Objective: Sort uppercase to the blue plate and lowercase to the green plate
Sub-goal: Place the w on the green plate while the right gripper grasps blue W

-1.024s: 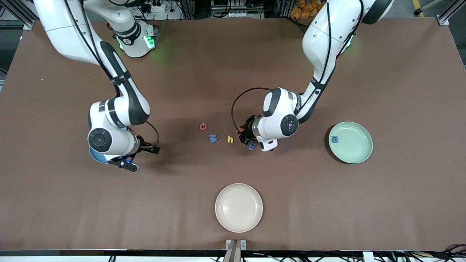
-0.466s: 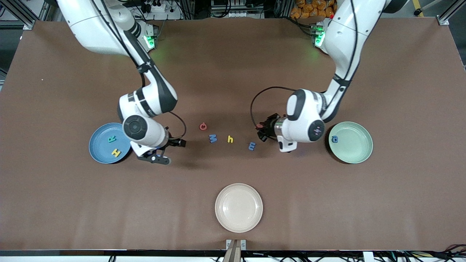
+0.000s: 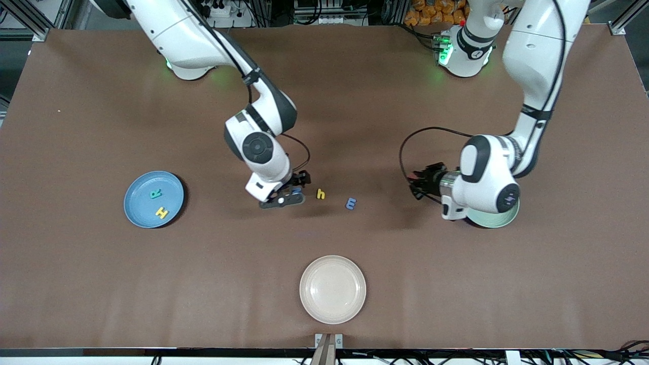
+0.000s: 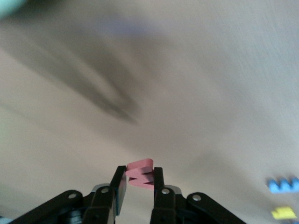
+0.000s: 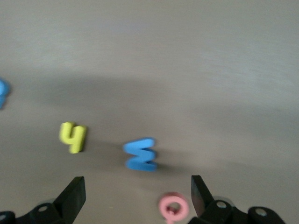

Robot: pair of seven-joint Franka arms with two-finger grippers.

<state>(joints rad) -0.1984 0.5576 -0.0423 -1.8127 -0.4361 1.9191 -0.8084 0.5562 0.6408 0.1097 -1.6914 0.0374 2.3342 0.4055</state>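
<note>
My left gripper is shut on the red lowercase w, held above the table beside the green plate, which its wrist mostly hides. My right gripper is open above the red Q, which lies between its fingers. The blue M, yellow h and blue m lie in a row mid-table. The blue plate holds the teal R and yellow H. The blue a is hidden.
A cream-white plate sits near the table's front edge, nearer to the front camera than the letters. The brown table top stretches bare around the plates.
My right gripper moved from the blue plate to over the red Q and blue M. My left gripper carried the red w away from the letters toward the green plate.
</note>
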